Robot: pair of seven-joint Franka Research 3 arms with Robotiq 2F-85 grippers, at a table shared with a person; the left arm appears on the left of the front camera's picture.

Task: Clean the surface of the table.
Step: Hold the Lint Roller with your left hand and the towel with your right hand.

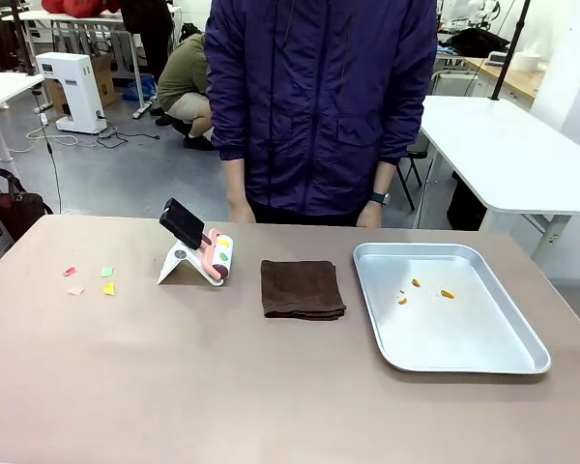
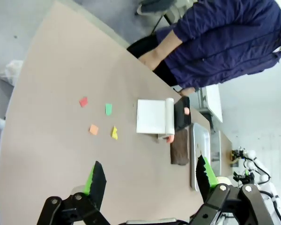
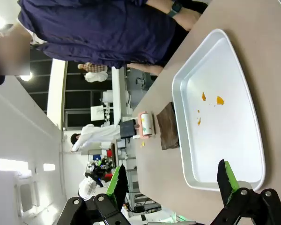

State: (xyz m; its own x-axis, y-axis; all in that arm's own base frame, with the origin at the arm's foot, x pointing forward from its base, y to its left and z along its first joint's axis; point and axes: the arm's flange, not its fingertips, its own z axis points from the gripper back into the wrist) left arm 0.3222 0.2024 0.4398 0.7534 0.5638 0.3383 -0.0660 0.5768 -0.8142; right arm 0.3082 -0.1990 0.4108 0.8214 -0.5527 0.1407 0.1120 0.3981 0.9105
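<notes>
Desk [image 1: 271, 396]: tan top across the front view, with coloured scraps [image 1: 108, 288] on its left part.
Tools: roller [image 1: 218, 255] on its stand, just beside the cloth [image 1: 302, 288]; tray [image 1: 464, 353] to the right.
Left pincer [image 2: 150, 174]: wide open, empty, above the desk.
Right pincer [image 3: 171, 176]: wide open, empty, near the tray's end.
Advice: probably grasp the roller squarely, press it flat, and roll over every scrap.

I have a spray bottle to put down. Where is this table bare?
The near strip of the table, in front of the paper scraps, lint roller, brown cloth and tray, is bare. The far left corner, behind the scraps, is free. The middle row is crowded: only narrow gaps separate roller, cloth and tray.
</notes>
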